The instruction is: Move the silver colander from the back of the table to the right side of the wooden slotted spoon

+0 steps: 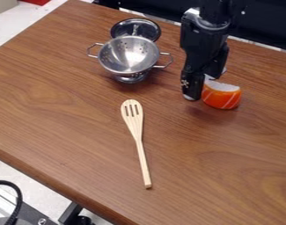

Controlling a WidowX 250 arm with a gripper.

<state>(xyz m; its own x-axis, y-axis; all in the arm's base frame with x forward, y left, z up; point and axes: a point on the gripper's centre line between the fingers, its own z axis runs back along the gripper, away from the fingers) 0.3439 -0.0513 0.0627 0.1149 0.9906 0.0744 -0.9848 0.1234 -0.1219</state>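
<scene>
The upper section of the robot arm [210, 22] was cut off by the top edge. The claw [201, 89] covered the left-hand end of the toy salmon sushi [223, 97]; whether it gripped or touched it at all could not be determined. The colander [128, 56] concealed the lower portion of the metal lid [151, 29], and its bowl hid the top of its foot. The worktop [68, 127] extended past the left, right and bottom edges. The red item [37, 1] was truncated at the top edge, type indeterminate; the black cable [16, 197] was truncated at the left.
</scene>
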